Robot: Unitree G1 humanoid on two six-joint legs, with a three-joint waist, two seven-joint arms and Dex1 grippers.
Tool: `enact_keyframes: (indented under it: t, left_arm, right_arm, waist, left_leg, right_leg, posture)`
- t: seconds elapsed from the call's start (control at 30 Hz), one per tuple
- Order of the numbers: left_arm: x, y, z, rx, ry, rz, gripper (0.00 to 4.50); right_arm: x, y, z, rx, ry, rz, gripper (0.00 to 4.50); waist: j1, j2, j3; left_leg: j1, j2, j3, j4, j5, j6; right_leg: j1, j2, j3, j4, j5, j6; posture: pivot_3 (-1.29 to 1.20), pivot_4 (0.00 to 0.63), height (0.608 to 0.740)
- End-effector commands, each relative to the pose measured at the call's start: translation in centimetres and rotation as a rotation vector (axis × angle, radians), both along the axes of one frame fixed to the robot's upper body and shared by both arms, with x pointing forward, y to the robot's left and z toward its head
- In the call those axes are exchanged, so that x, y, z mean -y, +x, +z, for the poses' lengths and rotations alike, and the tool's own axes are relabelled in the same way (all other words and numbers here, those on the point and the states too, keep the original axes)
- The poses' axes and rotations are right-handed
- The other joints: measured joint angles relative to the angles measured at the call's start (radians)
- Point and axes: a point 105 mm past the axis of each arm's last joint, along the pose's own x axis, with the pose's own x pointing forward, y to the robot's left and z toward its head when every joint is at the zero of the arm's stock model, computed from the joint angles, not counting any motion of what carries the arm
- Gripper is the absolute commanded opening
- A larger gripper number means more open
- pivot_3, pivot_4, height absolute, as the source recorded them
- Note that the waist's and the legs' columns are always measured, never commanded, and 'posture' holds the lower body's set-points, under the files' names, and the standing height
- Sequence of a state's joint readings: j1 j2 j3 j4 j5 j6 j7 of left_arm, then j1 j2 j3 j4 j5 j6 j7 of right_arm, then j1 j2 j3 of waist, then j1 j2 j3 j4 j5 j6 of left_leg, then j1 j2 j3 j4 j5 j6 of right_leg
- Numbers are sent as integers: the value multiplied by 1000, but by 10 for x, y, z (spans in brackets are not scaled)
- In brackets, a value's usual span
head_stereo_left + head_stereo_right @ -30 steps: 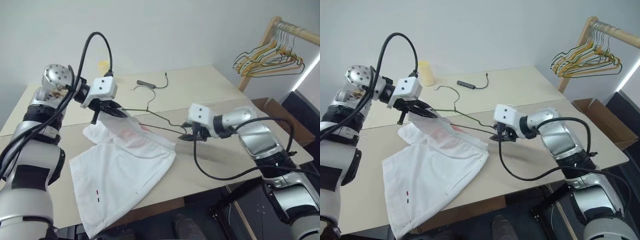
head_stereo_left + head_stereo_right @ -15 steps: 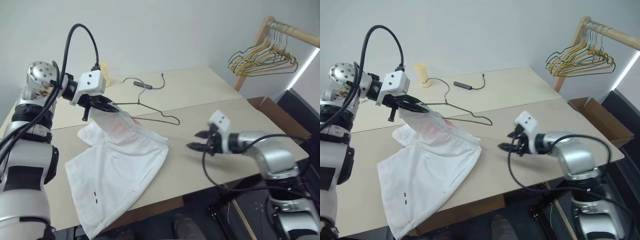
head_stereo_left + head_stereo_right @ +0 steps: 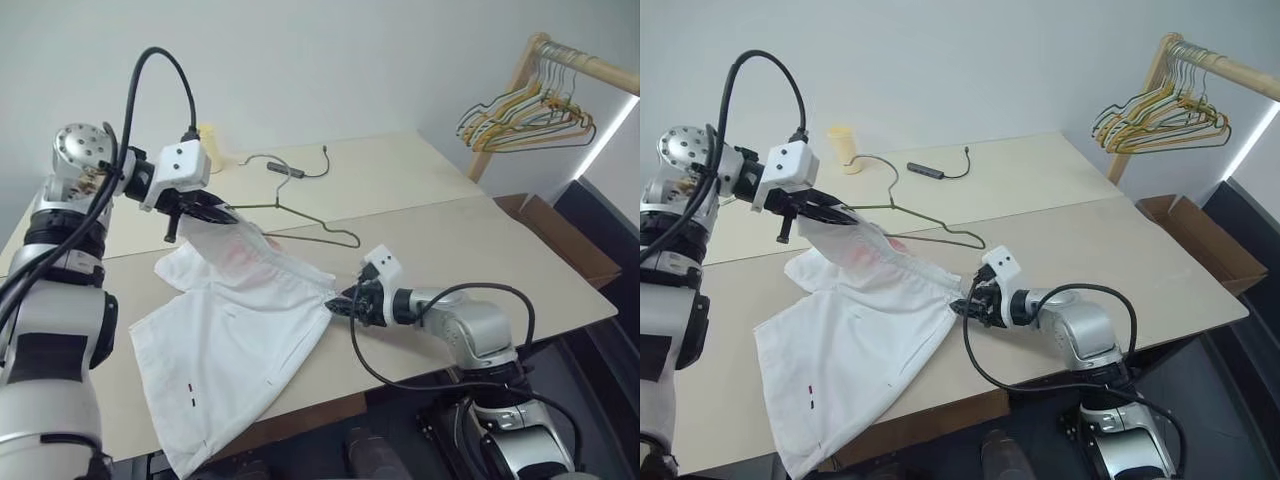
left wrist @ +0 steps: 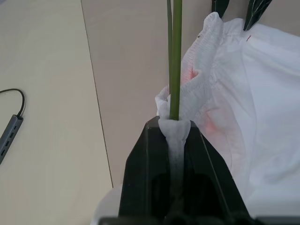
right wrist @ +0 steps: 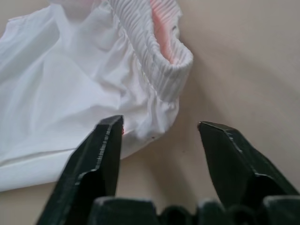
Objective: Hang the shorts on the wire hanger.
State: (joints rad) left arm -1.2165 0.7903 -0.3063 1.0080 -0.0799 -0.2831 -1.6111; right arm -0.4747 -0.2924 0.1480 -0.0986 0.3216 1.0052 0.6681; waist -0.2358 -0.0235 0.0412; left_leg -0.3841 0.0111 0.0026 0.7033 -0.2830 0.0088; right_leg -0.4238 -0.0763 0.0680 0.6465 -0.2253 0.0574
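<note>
Tabletop [image 3: 470, 240]: wire hanger [image 3: 300, 218] lies crosswise, hook toward far edge.

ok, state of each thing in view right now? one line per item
white cloth shorts: one waistband end lifted, rest spread flat on the table.
thin green wire hanger: pinched with the waistband at one end, other end free over the table.
left gripper: shut on shorts and hanger wire.
right gripper: open, low at the waistband's free end, not gripping.
bunch of yellow and dark hangers: hanging on the wooden rail.
</note>
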Motion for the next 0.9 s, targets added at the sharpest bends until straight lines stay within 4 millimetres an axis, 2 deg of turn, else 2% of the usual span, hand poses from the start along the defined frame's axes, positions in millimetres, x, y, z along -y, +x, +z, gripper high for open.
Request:
enact_keyframes:
  t: [0.03,0.17,0.2,0.33,0.5,0.6,0.73,0.9]
  left_arm:
    - [1,-1,15,55,-26,-15,12]
    - [-1,-3,17,57,-47,-8,12]
    - [-1,-6,19,55,-63,-15,12]
    - [-3,-15,23,32,-103,-29,12]
    - [-14,-27,19,0,-52,-28,12]
    - [-20,-30,16,-12,-16,-20,12]
    - [-25,-29,13,-17,7,-3,12]
    - [-23,-21,14,-18,-24,25,12]
  right_arm:
    - [-5,6,11,20,34,-2,1565]
    - [-7,5,10,10,36,11,158]
    - [-6,6,8,7,33,4,28]
    - [4,14,4,15,6,-43,28]
    - [31,34,2,108,-116,-124,28]
    - [45,42,11,145,-108,-127,28]
    - [57,48,22,216,-139,-125,28]
    - [63,46,22,240,-178,-106,28]
  waist:
    - [0,0,0]
    - [0,0,0]
    - [0,0,0]
    - [-2,0,0]
    - [2,0,0]
    - [5,0,0]
    - [6,0,0]
    - [7,0,0]
  left_leg:
    - [0,0,0,0,0,0]
    - [0,0,0,0,0,0]
    - [0,0,0,0,0,0]
    - [0,0,0,0,0,0]
    - [0,0,-1,0,0,0]
    - [0,0,-1,0,0,0]
    - [0,-1,-1,0,0,0]
    - [0,-1,0,0,0,0]
  right_leg:
    - [0,0,0,0,0,0]
    - [0,0,0,0,0,0]
    - [0,0,0,1,0,0]
    - [0,0,0,1,0,0]
    - [0,0,0,1,0,0]
    - [0,0,0,1,0,0]
    - [1,0,0,0,0,0]
    - [0,0,0,-1,0,0]
  posture:
    - [-184,0,740]
    - [-177,0,740]
    - [-177,0,740]
    - [-171,0,740]
    - [-164,0,740]
    - [-157,0,740]
    - [-156,0,740]
    - [-155,0,740]
